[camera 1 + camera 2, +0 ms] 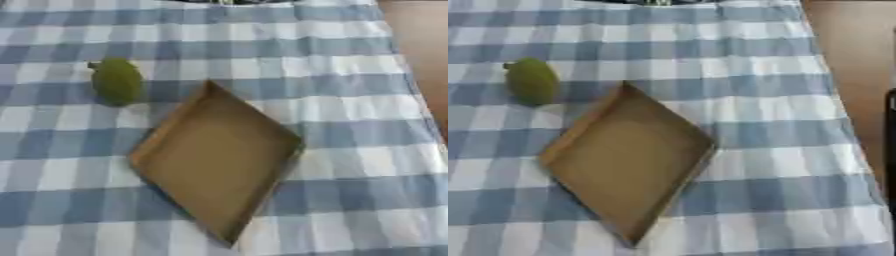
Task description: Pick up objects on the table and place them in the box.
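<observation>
One shallow brown cardboard box [214, 162] lies on the desk [350, 100], which is covered with a blue-and-white checked cloth. The box is turned so its corners point roughly to twelve, three, six and nine o'clock, and nothing shows inside it. One green, pear-shaped fruit [115, 81] rests on the cloth at about ten o'clock from the box, just beside its upper-left edge and outside it. Neither robot hand appears in either view, so how the fingers stand cannot be told.
</observation>
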Motion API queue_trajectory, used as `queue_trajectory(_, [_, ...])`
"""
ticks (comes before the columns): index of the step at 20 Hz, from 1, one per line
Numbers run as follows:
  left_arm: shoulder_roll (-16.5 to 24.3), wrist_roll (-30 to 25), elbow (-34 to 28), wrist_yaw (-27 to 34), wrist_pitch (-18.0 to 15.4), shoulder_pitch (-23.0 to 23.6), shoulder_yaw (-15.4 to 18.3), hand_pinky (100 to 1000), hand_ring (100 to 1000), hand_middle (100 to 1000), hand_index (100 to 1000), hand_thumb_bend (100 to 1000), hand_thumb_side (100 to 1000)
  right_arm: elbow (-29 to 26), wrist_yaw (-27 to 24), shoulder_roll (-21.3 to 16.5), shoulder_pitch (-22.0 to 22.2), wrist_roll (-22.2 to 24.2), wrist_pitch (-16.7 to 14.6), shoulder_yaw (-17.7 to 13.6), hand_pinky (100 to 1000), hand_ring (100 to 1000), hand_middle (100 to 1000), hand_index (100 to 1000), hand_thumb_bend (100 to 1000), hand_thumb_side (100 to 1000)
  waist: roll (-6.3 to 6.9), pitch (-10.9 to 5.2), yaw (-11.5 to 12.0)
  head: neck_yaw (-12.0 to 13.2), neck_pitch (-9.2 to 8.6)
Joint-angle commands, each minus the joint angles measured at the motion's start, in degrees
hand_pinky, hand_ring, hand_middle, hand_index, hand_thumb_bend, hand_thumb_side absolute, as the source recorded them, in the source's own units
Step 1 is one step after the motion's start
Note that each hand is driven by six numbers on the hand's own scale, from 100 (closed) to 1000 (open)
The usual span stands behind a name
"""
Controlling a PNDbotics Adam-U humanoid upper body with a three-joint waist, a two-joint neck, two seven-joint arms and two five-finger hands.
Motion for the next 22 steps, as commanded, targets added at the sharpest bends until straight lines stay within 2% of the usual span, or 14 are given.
queue_trajectory(1, [6.1,-1.2,-0.4,-3.1,-0.6,-1.1,-2.9,856,797,783,867,379,478,-0.2,0.3,-2.0,-1.1,0.0,-0.5,0.1,819,747,689,807,100,470,0.18,-1.36,-0.2,0.6,0.18])
queue_trajectory(7, [7.3,-4.8,-2.7,-8.7,0.9,-4.5,-10.1,864,816,816,907,366,576,0.0,0.1,-1.6,-1.6,0.5,-0.7,0.7,819,747,689,806,100,470,0.28,-1.59,-0.8,1.9,0.20])
queue_trajectory(15, [4.5,-12.6,0.3,-12.5,2.5,-13.9,-21.6,873,826,833,915,328,627,0.5,-0.1,-1.7,-2.0,1.0,-1.1,1.3,818,747,689,806,100,470,0.37,-2.24,-1.2,3.2,0.39])
queue_trajectory(22, [0.4,-20.2,6.9,-9.1,5.0,-19.9,-24.9,888,837,850,912,336,619,0.7,-0.2,-1.5,-1.8,1.2,-1.2,1.4,819,747,688,806,100,470,0.45,-2.60,-1.0,2.1,0.29])
